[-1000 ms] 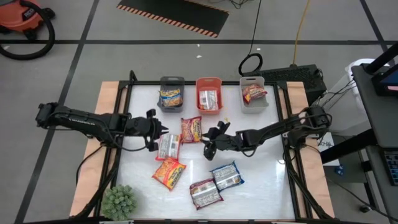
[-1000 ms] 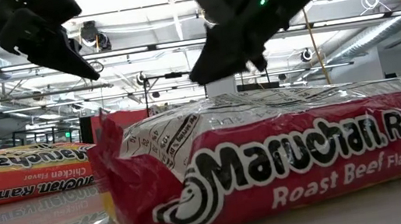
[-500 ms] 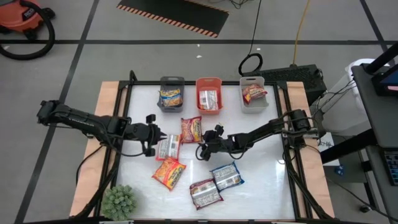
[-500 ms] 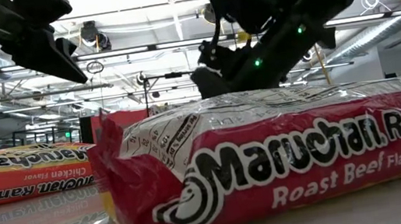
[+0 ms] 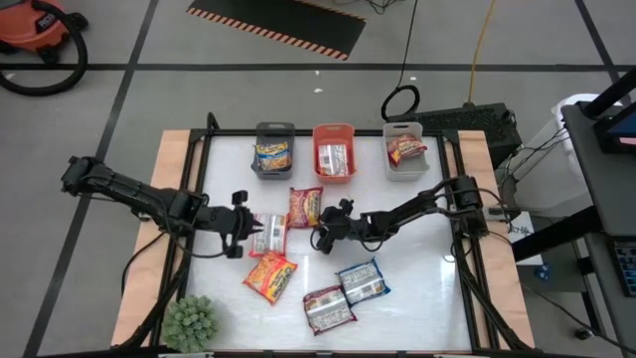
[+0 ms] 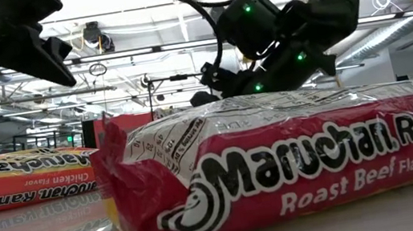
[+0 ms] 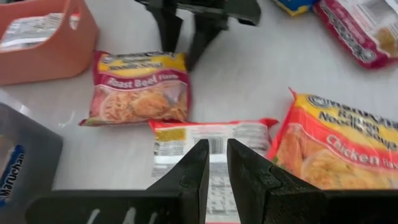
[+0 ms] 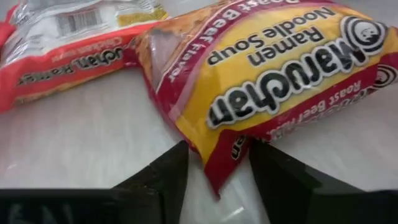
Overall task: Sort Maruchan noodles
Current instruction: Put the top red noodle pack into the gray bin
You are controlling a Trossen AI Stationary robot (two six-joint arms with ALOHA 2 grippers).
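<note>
- Since a second ago my right end effector has come down close to the surface and now sits at the near corner of the Roast Beef packet; my left arm has drawn back a little toward its own side
- Right end effector: fingers parted, one on each side of that packet's corner in the right wrist view; the corner lies between them, but I cannot tell whether they have clamped it
- Left end effector: fingers nearly together with only a thin slit between them and nothing held; it hovers just beside the silver-backed packet, which lies face down
- Near that one, toward the front of the surface, lies an orange-yellow Chicken packet
- Further right and forward, a blue packet touches a red-silver packet
- At the far edge stand three bins in a row: a dark grey bin with a yellow packet inside; an orange bin with a silver-red packet inside; a light grey bin with a red packet inside
- A small green plant stands at the front left corner
</note>
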